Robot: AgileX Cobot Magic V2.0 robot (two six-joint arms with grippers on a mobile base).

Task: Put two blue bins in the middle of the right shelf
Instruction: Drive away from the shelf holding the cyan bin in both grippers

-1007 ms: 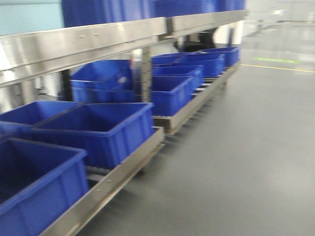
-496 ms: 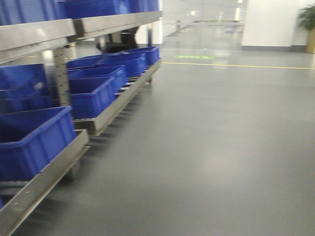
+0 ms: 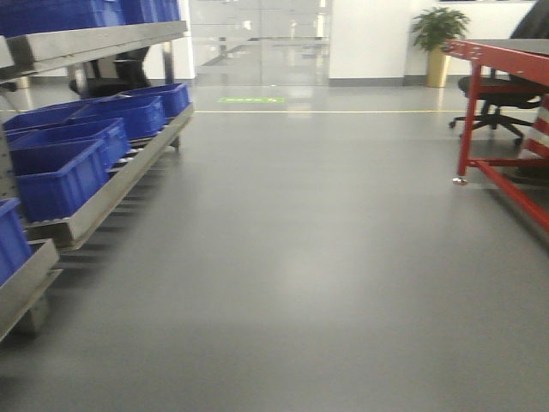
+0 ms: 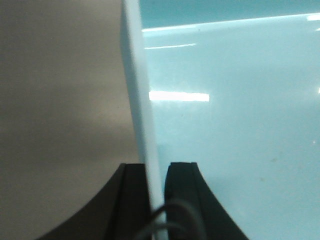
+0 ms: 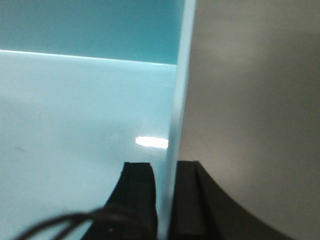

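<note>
1. The nearest blue bin (image 3: 10, 240) is cut by the left edge.
2. The red table (image 3: 497, 58) runs off the right.
3. In both wrist views the bin wall (image 4: 142, 100) (image 5: 179, 90) leaves the top edge, washed pale.

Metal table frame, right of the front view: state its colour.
The metal table frame is red; the front-facing view shows it best.

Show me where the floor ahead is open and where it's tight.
Open: the grey floor between the left shelf rack and the red table frame, up to the yellow line. Tight: the rack's lower level, packed with blue bins; an office chair under the table.
</note>
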